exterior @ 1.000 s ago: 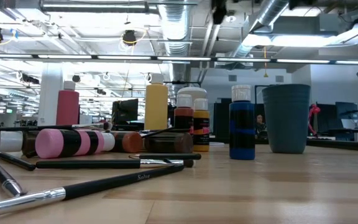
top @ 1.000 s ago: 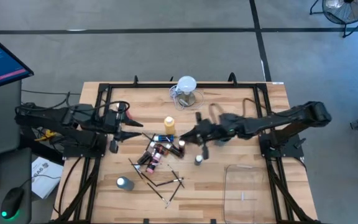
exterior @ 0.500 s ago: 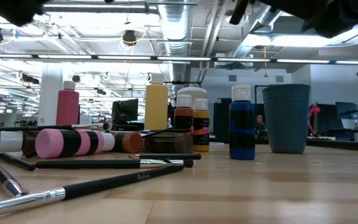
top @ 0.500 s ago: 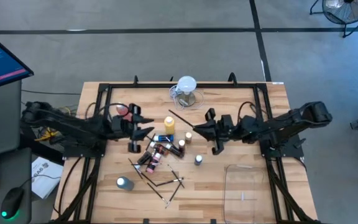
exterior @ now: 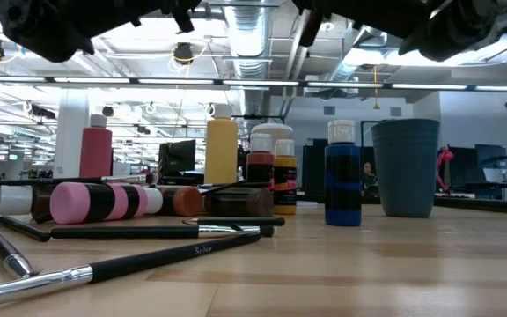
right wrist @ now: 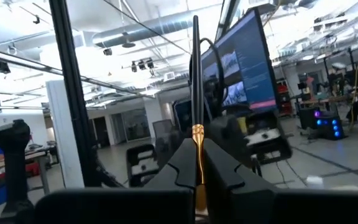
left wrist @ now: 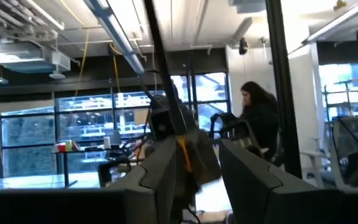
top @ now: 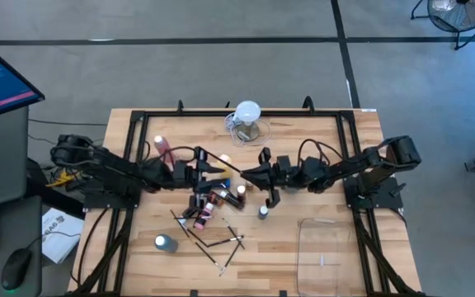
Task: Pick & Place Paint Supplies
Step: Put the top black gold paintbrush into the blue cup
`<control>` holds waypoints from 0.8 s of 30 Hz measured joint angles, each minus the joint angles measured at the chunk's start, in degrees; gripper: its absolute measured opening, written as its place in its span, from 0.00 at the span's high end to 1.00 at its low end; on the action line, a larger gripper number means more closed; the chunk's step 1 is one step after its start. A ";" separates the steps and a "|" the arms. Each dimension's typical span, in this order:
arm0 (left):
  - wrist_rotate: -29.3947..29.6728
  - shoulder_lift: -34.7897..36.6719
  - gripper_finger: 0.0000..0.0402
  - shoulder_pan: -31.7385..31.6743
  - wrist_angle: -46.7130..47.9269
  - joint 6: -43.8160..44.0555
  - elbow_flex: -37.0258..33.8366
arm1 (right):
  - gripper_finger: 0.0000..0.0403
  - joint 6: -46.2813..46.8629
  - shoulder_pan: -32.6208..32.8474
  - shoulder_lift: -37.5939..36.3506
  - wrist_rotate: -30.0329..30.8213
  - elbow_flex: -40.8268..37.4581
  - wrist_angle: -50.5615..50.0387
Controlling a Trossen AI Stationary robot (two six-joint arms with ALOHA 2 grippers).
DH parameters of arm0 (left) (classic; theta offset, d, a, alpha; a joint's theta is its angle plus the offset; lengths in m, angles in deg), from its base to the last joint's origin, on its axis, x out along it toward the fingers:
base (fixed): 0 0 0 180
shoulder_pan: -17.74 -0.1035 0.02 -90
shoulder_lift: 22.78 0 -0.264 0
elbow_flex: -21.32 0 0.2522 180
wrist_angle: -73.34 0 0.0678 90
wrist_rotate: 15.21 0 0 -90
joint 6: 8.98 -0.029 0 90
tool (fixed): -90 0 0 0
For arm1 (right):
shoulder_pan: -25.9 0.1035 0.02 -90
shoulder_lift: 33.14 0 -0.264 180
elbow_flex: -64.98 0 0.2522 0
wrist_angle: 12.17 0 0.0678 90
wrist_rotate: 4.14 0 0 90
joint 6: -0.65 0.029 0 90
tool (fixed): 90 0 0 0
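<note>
My right gripper hovers over the table's middle, shut on a thin dark paintbrush. The brush's handle reaches left toward my left gripper. In the left wrist view that gripper is open, and the brush rises from between its fingers, close to one of them. Below lie several small paint bottles on their sides. A pink bottle, a yellow bottle and a blue bottle stand upright. More brushes lie flat on the wood. My right gripper pinches the brush at its gold ferrule between its two fingers. The dark handle sticks out past the fingertips toward the table's left, slanting upward. The brush is clear of the table. I cannot tell whether my left gripper touches the handle.
A lamp with a white round top stands at the far edge. A clear box sits near right. A grey cup stands on the table. A black frame runs along the table's sides.
My left gripper has moved toward the table's right and come lower, tipping its fingers upward, up to the brush. My right gripper has tipped upward too, and the brush's handle has swung toward my left gripper.
</note>
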 joint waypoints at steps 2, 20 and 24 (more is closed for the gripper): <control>-0.01 1.98 0.74 0.00 -0.78 -0.40 -0.68 | 1.00 -1.18 0.02 -0.07 -0.02 0.09 0.07; -1.49 12.68 0.73 -0.36 0.01 -3.92 -5.58 | 1.00 -3.63 0.00 -0.02 0.14 1.79 -6.49; -1.52 12.76 0.73 -0.99 -0.34 -4.29 -5.58 | 1.00 -5.29 0.83 -0.02 1.66 1.79 -6.69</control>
